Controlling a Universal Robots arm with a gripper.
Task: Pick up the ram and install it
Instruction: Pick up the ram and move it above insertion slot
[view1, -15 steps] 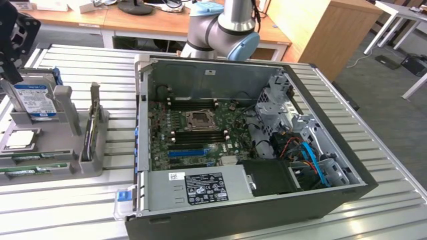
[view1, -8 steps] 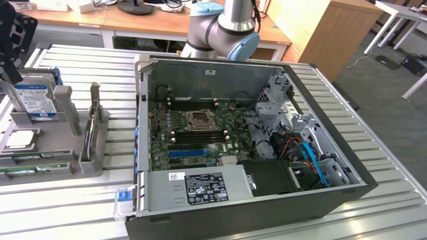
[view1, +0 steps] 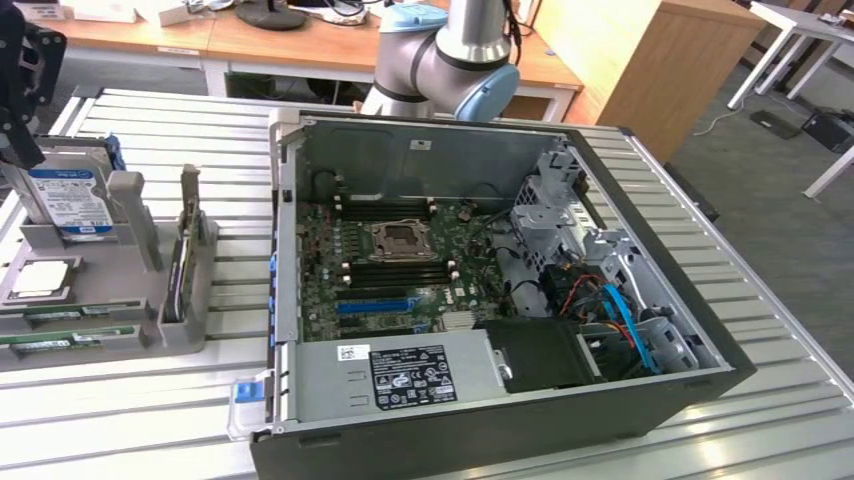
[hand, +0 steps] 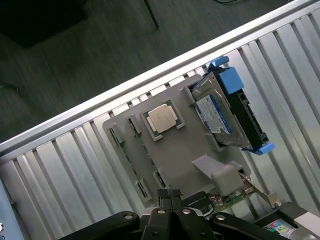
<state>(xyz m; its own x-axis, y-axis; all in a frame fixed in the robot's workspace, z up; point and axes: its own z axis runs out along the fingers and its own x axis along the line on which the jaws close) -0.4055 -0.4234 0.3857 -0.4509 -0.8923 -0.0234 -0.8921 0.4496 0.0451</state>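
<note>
Ram: green stick, lying flat in a slot along the front edge of the grey holder; a second green stick lies just behind it.
Exterior view: the holder sits at the bench edge on the exterior view's left and carries an upright blue-labelled hard drive and a processor. An open computer case sits mid-bench, with the arm behind its far wall.
Wrist view: claw clenched, fingers pressed together, gripping nothing, over the holder's edge. The processor and the blue-railed drive lie beyond it.
</note>
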